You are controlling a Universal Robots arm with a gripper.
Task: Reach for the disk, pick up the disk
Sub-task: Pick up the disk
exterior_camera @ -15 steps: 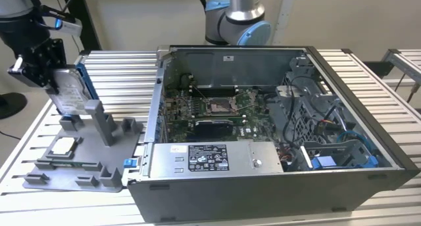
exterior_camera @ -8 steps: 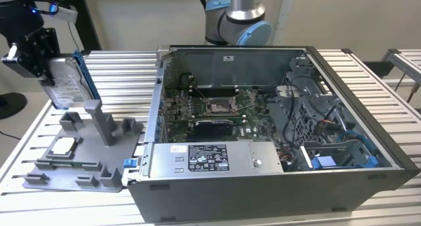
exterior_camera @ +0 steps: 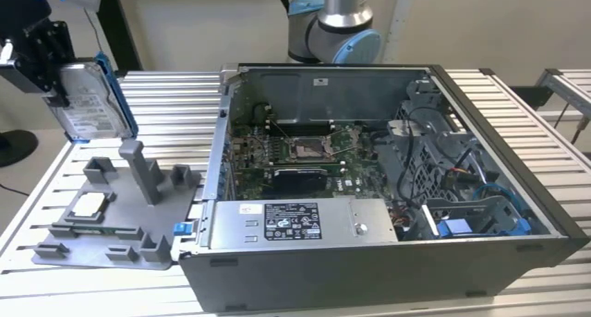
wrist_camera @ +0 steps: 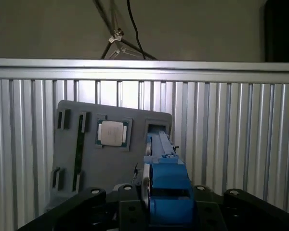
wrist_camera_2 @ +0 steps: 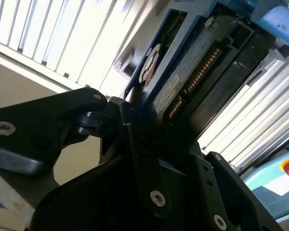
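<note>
Nearest in the exterior view, the open computer case (exterior_camera: 369, 275) sat on the slatted surface (exterior_camera: 166, 102), with a long grey metal box (exterior_camera: 295, 223) along its front wall. Just beside it, on the exterior view's left, lay a grey holder tray (exterior_camera: 102, 220) with a small square chip (exterior_camera: 88, 205) seated in it. Above and beyond the tray, the hand (exterior_camera: 44, 71) was clamped on the disk (exterior_camera: 93, 102), holding it upright in the air, clear of the tray, blue rails along its edges. Farthest back, the arm's base (exterior_camera: 337, 26) stood behind the case.
</note>
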